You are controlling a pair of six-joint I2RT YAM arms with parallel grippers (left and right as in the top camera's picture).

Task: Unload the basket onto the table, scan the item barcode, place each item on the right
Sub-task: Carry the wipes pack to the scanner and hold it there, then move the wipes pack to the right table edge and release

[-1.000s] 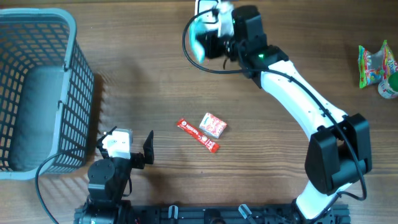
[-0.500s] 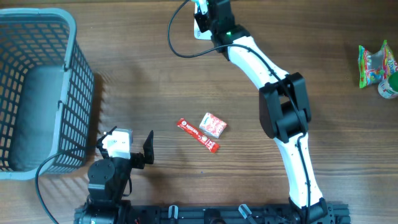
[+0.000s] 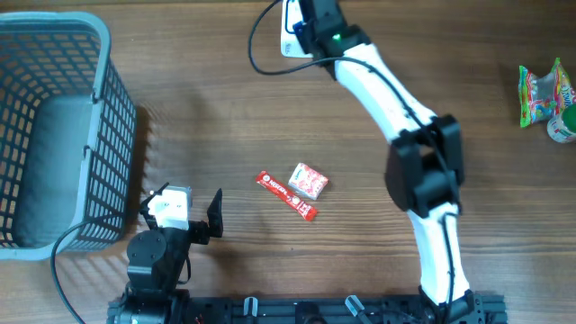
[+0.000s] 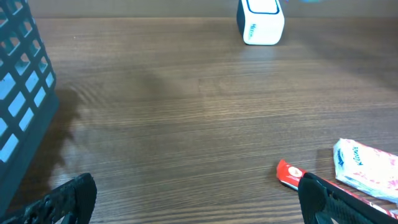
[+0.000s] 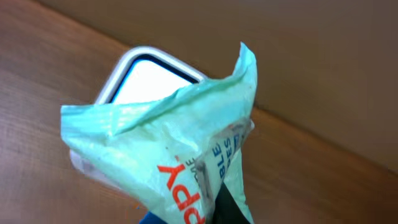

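Two arms are at the table, but only one is busy. The right gripper (image 3: 304,16) is stretched out to the far edge of the table. Its fingers are pressed together on a crumpled green packet (image 5: 180,143). That packet is the thing to scan.

The white scanner (image 5: 149,78) sits right behind the packet in the right wrist view. Its pale window peeks out past the packet's top left edge. So the packet is just in front of the window, very near it. I cannot tell if they touch. The packet's long side points up and away from the fingers, with one corner sticking high. Red and blue letters face the camera. I cannot see a barcode on this side, so I think it may be on the side facing the window, or folded away in the crumples.

The next move, I think, is big. The packet is to be carried away from the scanner and set down at the right side of the table.

The left gripper (image 3: 191,214) is on the near side, next to the blue basket (image 3: 99,36). Its fingers are spread wide and hold nothing. It is well apart from the scanner, so the right arm is the one to do this job.
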